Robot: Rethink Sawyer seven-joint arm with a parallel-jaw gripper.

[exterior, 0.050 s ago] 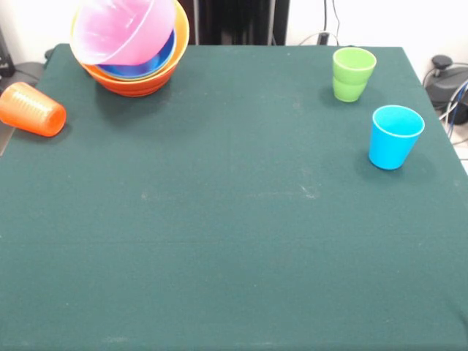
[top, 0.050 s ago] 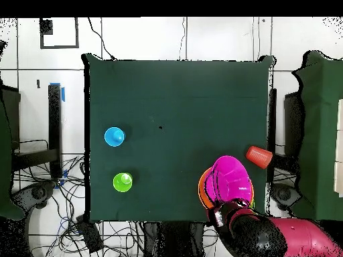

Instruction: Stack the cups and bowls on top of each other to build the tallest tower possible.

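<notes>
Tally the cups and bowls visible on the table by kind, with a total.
Cups: 3, namely orange cup on its side, green cup and blue cup upright.
Bowls: 3 visible, nested: pink bowl, blue bowl, orange bowl.
Total: 6.

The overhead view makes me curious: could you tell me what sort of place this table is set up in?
Probably a robotics lab or test room. A table under dark green cloth stands on a pale tiled floor, loose cables trail beside it, and a red and black robot arm reaches over the table's edge.
</notes>
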